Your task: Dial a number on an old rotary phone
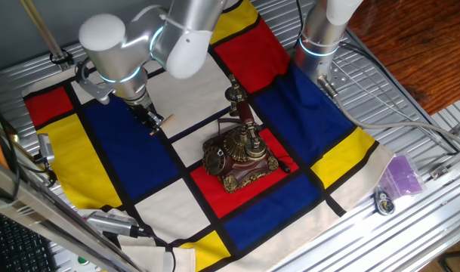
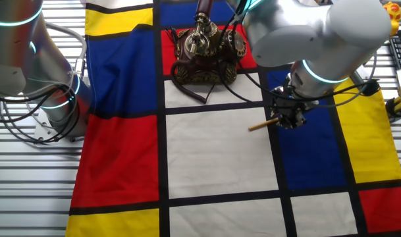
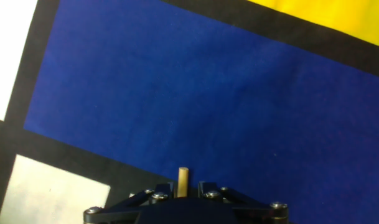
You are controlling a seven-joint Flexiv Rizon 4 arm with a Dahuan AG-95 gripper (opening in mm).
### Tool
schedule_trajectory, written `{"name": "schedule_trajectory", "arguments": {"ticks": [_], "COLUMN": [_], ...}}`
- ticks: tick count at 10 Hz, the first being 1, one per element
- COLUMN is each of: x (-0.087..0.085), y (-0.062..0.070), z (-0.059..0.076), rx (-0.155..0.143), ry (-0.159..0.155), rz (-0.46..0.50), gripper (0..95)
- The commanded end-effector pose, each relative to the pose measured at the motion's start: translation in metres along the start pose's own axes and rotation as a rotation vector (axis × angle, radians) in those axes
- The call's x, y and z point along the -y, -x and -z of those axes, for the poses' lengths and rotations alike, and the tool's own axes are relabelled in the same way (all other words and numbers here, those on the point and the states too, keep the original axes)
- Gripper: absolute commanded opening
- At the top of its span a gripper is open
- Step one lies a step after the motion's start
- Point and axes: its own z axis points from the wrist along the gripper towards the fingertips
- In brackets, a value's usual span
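The old rotary phone (image 1: 239, 153) stands on a red square of the checked cloth, dark bronze with a reddish body, its round dial (image 1: 215, 158) facing front-left and its handset on the upright cradle (image 1: 238, 102). From the other fixed view the phone (image 2: 203, 49) is at the top centre. My gripper (image 1: 151, 121) hovers over a blue square to the phone's left, well apart from it. It is shut on a thin light wooden stick (image 2: 262, 124) that juts out sideways. In the hand view the stick (image 3: 183, 181) pokes up between the fingers of the gripper (image 3: 183, 190).
My own arm's base (image 1: 322, 34) stands at the back right of the cloth (image 1: 109, 162). A purple bag (image 1: 402, 175) and a small round metal part (image 1: 384, 202) lie on the slatted metal table at right. Cables run by my own arm's base (image 2: 52, 108).
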Motion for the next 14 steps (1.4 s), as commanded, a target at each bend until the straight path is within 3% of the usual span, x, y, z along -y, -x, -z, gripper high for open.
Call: {"name": "schedule_trajectory", "arguments": {"ticks": [1, 7, 14], "x": [-0.0008, -0.0012, -0.0018], "y": [-0.0005, 0.0007, 0.0028], "z": [-0.0007, -0.0037, -0.0083], "rx": [0.006, 0.008, -0.025], "ry": [0.000, -0.002, -0.002], "rz": [-0.001, -0.002, 0.000], "gripper": [19.0, 19.0, 19.0]}}
